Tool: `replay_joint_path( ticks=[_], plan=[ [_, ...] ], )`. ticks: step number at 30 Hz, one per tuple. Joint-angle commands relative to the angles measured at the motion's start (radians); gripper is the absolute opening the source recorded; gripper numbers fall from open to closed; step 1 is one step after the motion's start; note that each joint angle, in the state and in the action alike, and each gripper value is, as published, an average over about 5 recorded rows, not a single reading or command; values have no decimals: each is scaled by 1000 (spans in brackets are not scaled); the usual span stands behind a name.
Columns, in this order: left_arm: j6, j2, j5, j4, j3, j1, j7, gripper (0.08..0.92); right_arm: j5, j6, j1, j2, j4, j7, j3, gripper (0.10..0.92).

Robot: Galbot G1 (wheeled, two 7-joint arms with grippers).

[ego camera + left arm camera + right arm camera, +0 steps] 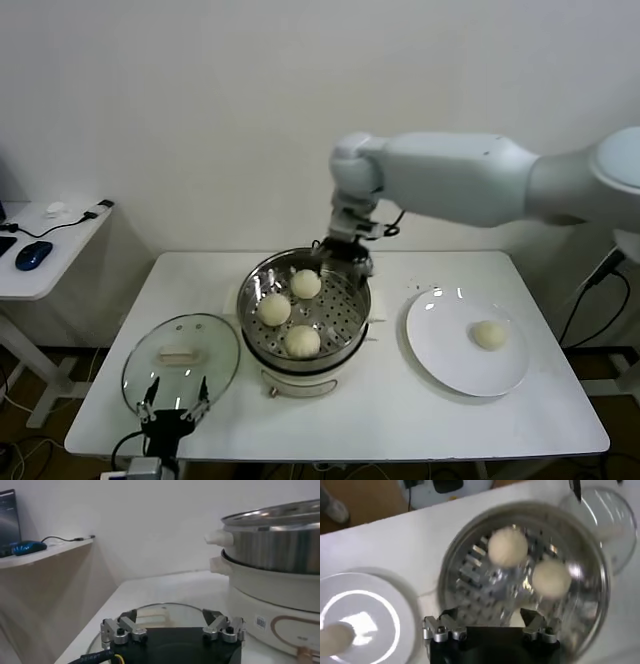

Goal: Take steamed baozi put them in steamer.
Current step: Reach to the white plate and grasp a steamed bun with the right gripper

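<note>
The steamer stands mid-table with three steamed baozi on its perforated tray: one at the back, one to the left, one at the front. A fourth baozi lies on the white plate to the right. My right gripper hangs open and empty above the steamer's back rim. In the right wrist view it looks down on the steamer's three baozi; the plate's baozi shows at the edge. My left gripper waits open at the front left.
A glass lid with a cream handle lies on the table left of the steamer, just beyond the left gripper. A side desk with a mouse stands off to the left. A wall rises behind the table.
</note>
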Motion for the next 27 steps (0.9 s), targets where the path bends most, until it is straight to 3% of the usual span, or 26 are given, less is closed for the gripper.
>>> replay_joint_path(
  ticks=[1, 6, 11, 18, 27],
  plan=[
    [2, 4, -9, 0, -2, -6, 1, 823, 143, -203, 122, -316, -89, -13, -173, 823],
    [3, 7, -21, 4, -4, -17, 1, 823, 71, -311, 11, -514, -65, 31, -170, 823],
    [7, 3, -21, 4, -8, -16, 3, 823, -49, -389, -207, -612, -90, 71, -9, 823],
    [10, -1, -14, 11, -13, -12, 4, 823, -170, -422, -464, -607, -170, 98, 212, 823],
    [12, -10, -1, 19, -11, -9, 4, 823, -220, -434, -635, -535, -260, 110, 384, 823]
  ],
)
